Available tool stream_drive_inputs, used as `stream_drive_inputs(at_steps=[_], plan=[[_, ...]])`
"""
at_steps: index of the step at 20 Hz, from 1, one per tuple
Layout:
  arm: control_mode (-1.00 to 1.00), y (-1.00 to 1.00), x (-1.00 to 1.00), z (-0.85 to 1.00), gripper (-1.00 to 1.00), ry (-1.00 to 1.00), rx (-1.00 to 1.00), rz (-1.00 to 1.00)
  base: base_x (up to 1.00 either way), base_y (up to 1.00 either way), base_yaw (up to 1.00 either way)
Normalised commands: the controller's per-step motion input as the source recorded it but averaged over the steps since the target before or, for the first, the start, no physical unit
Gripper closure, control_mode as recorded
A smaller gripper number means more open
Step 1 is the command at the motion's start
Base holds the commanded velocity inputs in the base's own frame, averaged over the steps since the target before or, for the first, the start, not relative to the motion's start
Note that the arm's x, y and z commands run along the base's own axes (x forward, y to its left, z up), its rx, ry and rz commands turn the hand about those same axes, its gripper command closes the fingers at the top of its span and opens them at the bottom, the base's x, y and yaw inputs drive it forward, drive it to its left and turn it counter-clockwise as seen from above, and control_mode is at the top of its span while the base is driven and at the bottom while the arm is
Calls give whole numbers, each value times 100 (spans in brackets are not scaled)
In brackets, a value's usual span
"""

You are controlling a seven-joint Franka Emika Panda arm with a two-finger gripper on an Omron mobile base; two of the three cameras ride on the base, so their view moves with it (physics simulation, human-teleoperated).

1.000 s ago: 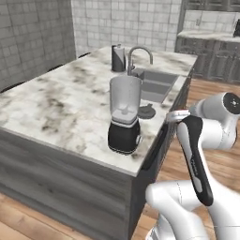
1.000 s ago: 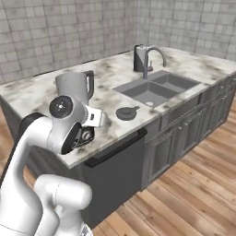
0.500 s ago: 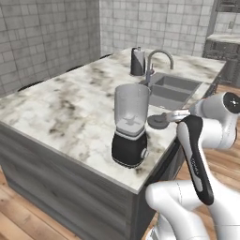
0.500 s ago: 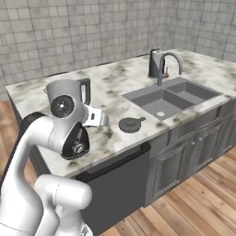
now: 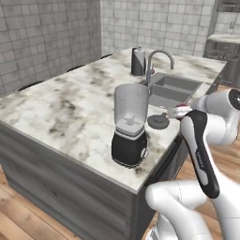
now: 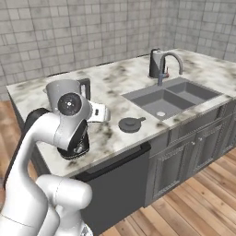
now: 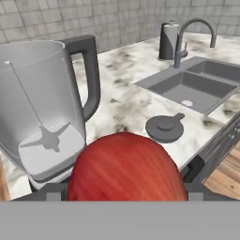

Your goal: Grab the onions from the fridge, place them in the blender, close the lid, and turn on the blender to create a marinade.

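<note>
Red onion (image 7: 125, 166) gripped in jaws, lower centre; next, lift over open blender (image 7: 44, 112) jar at left and release.

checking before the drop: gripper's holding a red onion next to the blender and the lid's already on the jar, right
Not quite. The lid lies on the counter beside the sink, and the blender jar is open, as the hand view shows. The gripper does hold the red onion.

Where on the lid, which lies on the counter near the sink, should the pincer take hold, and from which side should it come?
Grip the raised centre knob of the lid, coming straight down from above. The lid lies flat on the counter, so its thin rim gives little to pinch, and the knob stands up in the middle.
</note>
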Motion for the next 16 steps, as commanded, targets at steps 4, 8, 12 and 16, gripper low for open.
stream_drive_inputs(at_steps=[4, 8, 12, 16], plan=[[-100, 0, 28, 58, 100, -2, 0, 8, 0, 0, 0], [-100, 10, 28, 52, 100, 0, 0, 3, 0, 0, 0], [-100, 32, 29, 42, 100, 0, 0, 1, 0, 0, 0], [-100, 39, 23, 32, 100, 0, -4, 0, 0, 0, 0]])
